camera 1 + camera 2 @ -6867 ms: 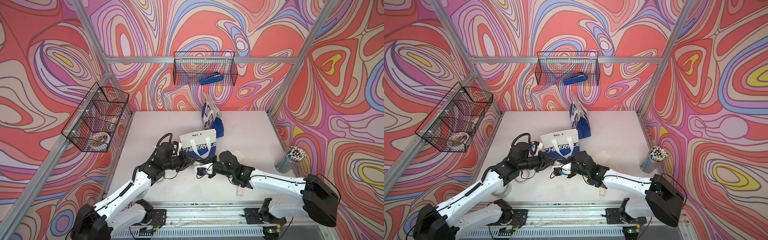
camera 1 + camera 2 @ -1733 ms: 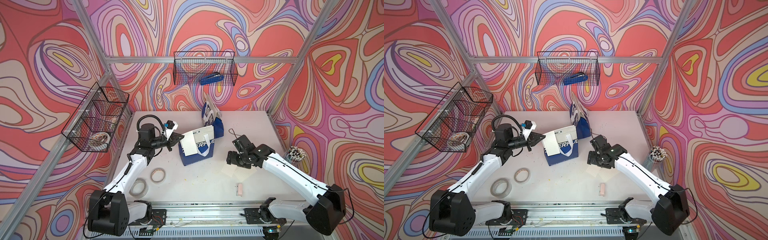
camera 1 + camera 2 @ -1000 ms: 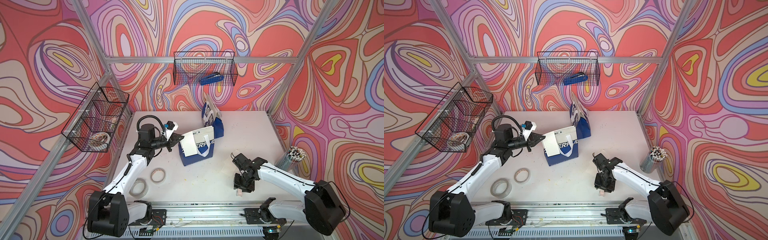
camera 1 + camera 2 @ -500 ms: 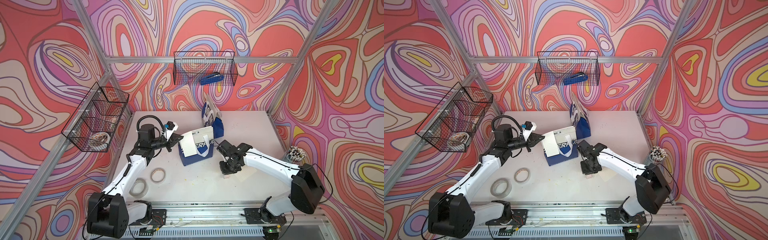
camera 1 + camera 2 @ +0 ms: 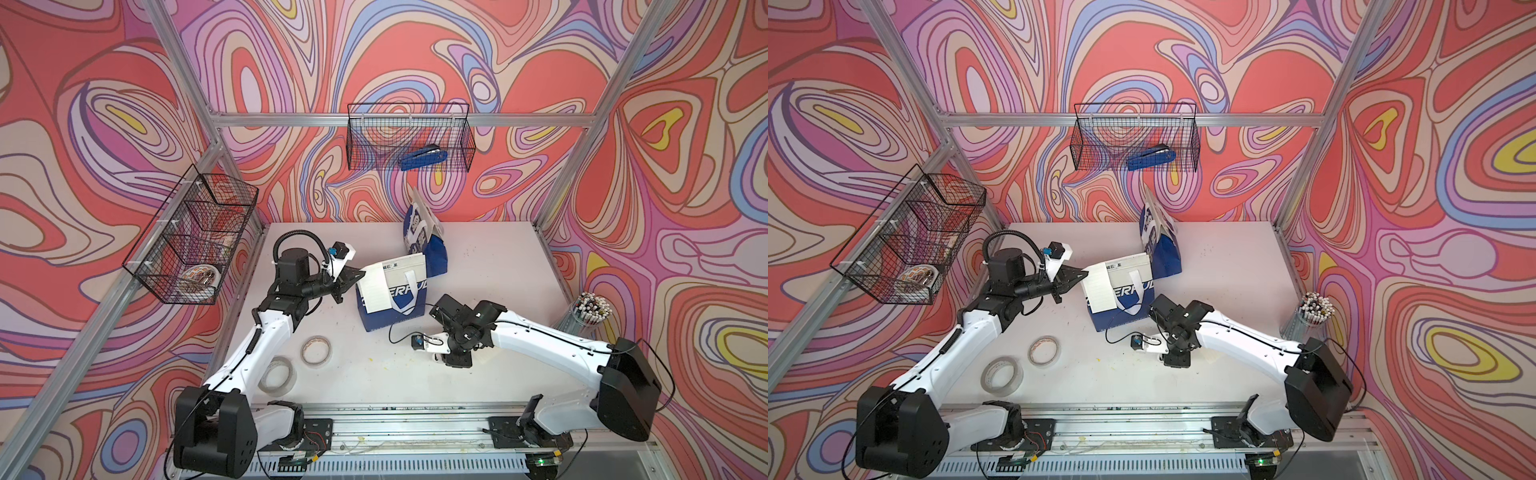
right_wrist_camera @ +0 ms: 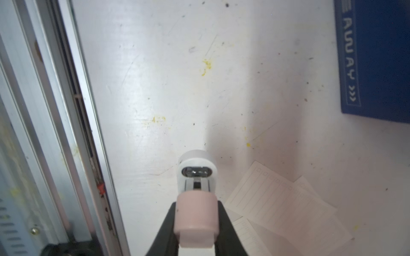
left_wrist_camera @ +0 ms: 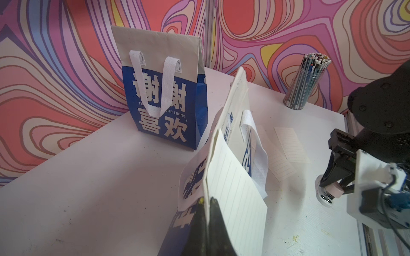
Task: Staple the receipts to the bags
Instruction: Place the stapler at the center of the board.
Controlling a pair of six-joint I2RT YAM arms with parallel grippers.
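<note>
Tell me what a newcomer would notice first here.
The loud swirled walls surround everything. In the middle of the table, the left claw pinches a lined receipt against the rim of the CHEER bag. Nearer the front rail, the right claw grips a small pink stapler.

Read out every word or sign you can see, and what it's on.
"谢谢 喜欢": far bag.
"OUR LIKING": far bag, start hidden.
"ERFUL": near bag, start covered by receipt.
"AWAY >>>": near bag's side.
Near bag's top print: too small.
Loose receipts: lines only.
</note>
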